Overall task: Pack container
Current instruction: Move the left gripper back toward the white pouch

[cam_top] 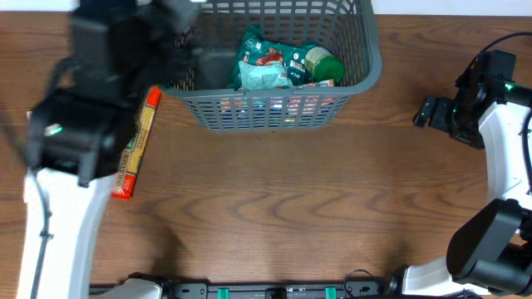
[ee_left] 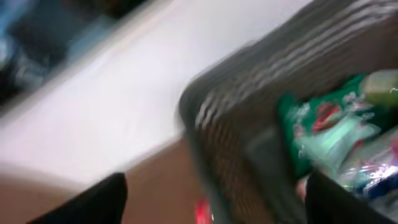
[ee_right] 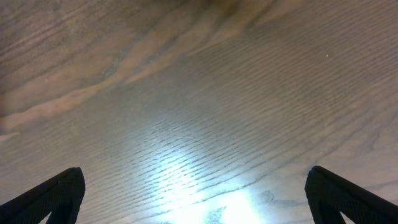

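The container (cam_top: 274,112), a dark grey slotted basket, stands at the back middle of the table. Inside it lie green packets (cam_top: 264,62) and a green-lidded jar (cam_top: 324,62). In the blurred left wrist view my left gripper (ee_left: 216,179) is open over the container's near left corner (ee_left: 236,124), with the green packets (ee_left: 323,130) to its right and nothing between its fingers. A long orange and yellow packet (cam_top: 135,149) lies on the table left of the basket, partly under my left arm. My right gripper (cam_top: 422,112) hovers open above bare wood (ee_right: 199,93) at the right.
The wooden table (cam_top: 274,208) stretches in front of the basket. My left arm's dark body (cam_top: 91,91) covers the table's back left corner. The right arm's white links (cam_top: 499,166) run along the right edge.
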You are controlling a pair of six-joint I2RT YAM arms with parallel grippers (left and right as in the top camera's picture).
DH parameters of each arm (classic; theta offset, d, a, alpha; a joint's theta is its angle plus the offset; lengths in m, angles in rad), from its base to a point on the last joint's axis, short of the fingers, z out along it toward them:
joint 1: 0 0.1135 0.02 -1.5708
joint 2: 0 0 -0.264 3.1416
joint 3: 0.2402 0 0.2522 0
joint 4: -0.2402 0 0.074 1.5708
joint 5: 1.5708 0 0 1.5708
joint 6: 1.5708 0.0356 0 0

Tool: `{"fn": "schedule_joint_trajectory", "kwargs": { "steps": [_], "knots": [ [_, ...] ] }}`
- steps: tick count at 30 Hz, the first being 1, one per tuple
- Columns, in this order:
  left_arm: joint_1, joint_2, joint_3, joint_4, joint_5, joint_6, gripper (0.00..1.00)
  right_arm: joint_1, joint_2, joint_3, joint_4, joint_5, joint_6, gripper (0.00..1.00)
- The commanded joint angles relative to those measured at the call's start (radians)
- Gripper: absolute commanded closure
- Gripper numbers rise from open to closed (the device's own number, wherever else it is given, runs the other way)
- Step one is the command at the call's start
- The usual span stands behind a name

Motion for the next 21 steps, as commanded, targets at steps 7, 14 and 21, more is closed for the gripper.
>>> {"fn": "schedule_joint_trajectory", "kwargs": {
  "steps": [7, 14, 21],
  "knots": [
    [0.379, 0.063, -0.047, -0.34, 0.012, -0.356, 0.01, 0.002, 0.001, -0.002, -0.001, -0.001, -0.018, 0.01],
    [0.558, 0.267, -0.069, -0.323, 0.2, -0.164, 0.01, 0.002, 0.001, -0.002, 0.003, -0.001, -0.027, 0.01],
    [0.586, 0.524, -0.069, -0.306, 0.204, -0.151, 0.01, 0.002, 0.001, -0.002, 0.003, -0.001, -0.027, 0.01]
  ]
}}
